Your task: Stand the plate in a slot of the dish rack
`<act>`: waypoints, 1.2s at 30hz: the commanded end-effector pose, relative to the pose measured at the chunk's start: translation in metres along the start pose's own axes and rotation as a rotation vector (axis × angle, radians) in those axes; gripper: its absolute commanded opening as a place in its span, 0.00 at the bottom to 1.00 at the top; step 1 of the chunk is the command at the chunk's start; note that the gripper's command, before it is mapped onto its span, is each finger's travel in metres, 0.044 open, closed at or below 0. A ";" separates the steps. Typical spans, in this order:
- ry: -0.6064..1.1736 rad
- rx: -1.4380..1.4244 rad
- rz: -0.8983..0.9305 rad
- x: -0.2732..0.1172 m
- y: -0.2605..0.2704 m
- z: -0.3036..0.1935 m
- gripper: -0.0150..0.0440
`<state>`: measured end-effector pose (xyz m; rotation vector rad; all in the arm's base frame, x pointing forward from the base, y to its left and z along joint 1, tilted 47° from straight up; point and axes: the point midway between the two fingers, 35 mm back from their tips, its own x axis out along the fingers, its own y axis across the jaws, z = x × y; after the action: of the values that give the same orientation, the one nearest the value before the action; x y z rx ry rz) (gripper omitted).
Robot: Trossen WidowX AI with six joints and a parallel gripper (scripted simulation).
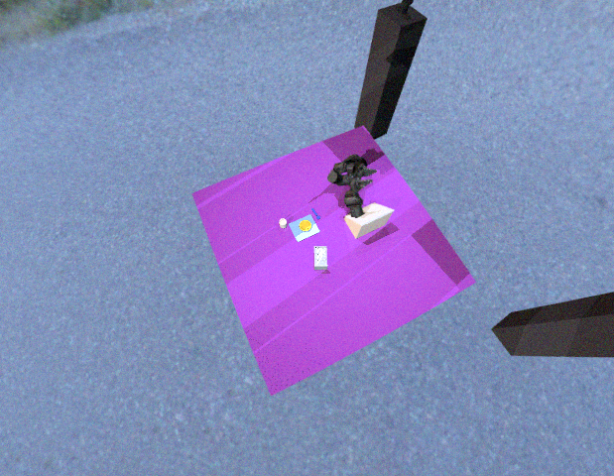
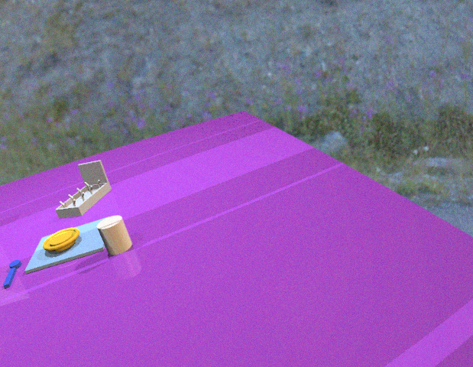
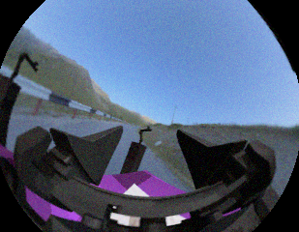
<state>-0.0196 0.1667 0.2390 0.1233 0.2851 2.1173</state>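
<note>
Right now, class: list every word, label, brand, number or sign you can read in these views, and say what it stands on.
None: no view shows readable text.
The plate, dish rack, cup, blue mat and spoon are plain.
The white speckles on the rack seen from above are too small to read as marks.
The open hand carries no label.

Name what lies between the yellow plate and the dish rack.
Only the blue mat under the plate and bare purple table before the dish rack; the exterior view shows it.

Plate (image 2: 60,238) lies on board (image 2: 80,248), cup (image 2: 115,235) beside, rack (image 2: 84,193) behind.
</note>
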 end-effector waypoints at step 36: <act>0.489 0.674 -0.837 -0.096 -0.144 -0.060 0.93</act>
<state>0.1211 0.1595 0.1536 -0.1002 1.0673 1.2419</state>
